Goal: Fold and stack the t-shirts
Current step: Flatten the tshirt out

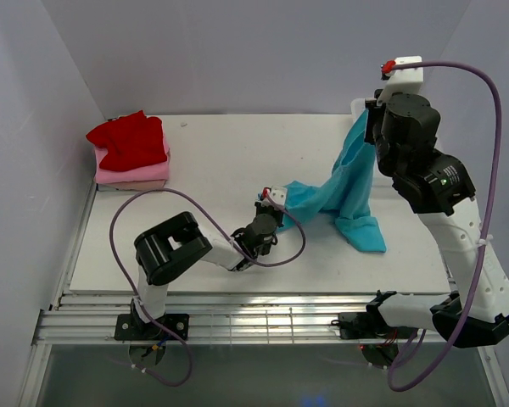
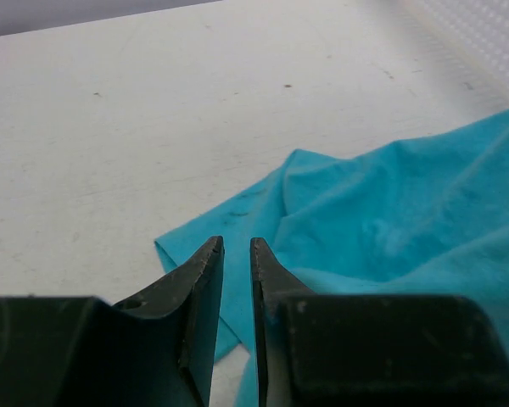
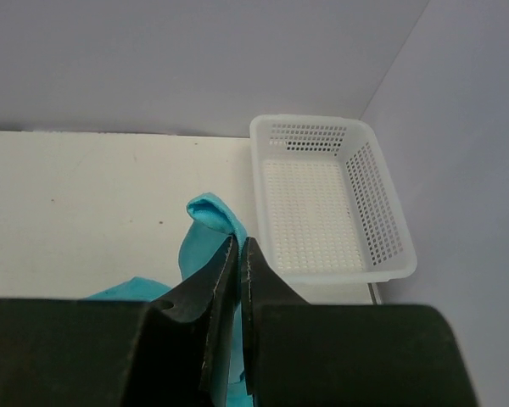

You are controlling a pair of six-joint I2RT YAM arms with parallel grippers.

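A teal t-shirt [image 1: 348,182] hangs from my raised right gripper [image 3: 239,240], which is shut on a bunched fold of it [image 3: 214,212] at the back right. The rest of the shirt drapes down onto the table and spreads toward the middle. Low over the table, my left gripper [image 2: 236,242] hovers above the shirt's left corner [image 2: 195,246]. Its jaws stand a little apart with nothing pinched between them, and the cloth lies flat beneath. Folded red [image 1: 129,140], pink [image 1: 144,172] and beige shirts lie stacked at the back left.
A white mesh basket [image 3: 382,212] stands against the back right corner, just beyond the held cloth. The white table top [image 1: 220,161] runs between the stack and the teal shirt. Purple cables loop round both arms.
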